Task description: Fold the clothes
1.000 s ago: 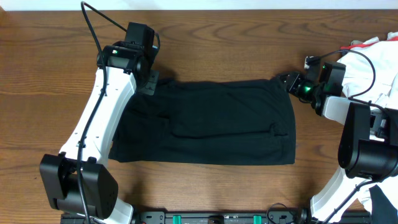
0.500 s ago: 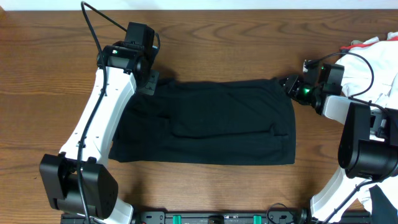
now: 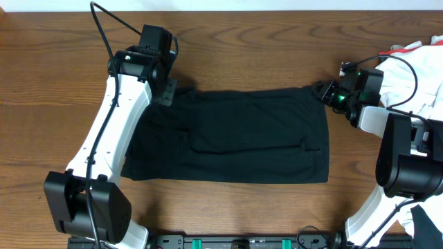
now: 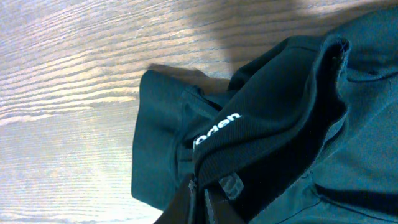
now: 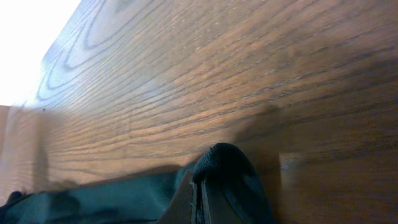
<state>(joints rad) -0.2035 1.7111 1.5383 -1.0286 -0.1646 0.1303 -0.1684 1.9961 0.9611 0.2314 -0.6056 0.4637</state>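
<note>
— Black shirt (image 3: 228, 135) is seen spread flat as a wide rectangle on the wooden table (image 3: 277, 41), between the two arms. Why is it taken at its far edge?

— The far-right corner and a lifted part at the left are pinched, presumably so that the edge can be lifted evenly and carried over toward the near edge for a fold. The left gripper (image 3: 168, 90) is closed on a lifted part of the cloth. In the left wrist view a band of fabric bearing white lettering (image 4: 217, 127) is drawn down into the shut jaws.

— And on the other side?

— The right gripper (image 3: 320, 90) is closed at the far-right corner. In the right wrist view the jaws are pressed to a thin slit, and a rounded roll of dark fabric is bunched right at their tips. A grip on the hem is judged likely, though how much cloth is caught cannot be told.

— Where is the shirt placed relative to the grippers?

— Its bulk is laid on the near side of both, flat on the table. Only the two held parts are gathered up. A heap of white cloth (image 3: 415, 69) is kept apart, off by the right arm.

— Is the fold begun?

— It is judged begun, since a part is doubled over at the left end.
</note>
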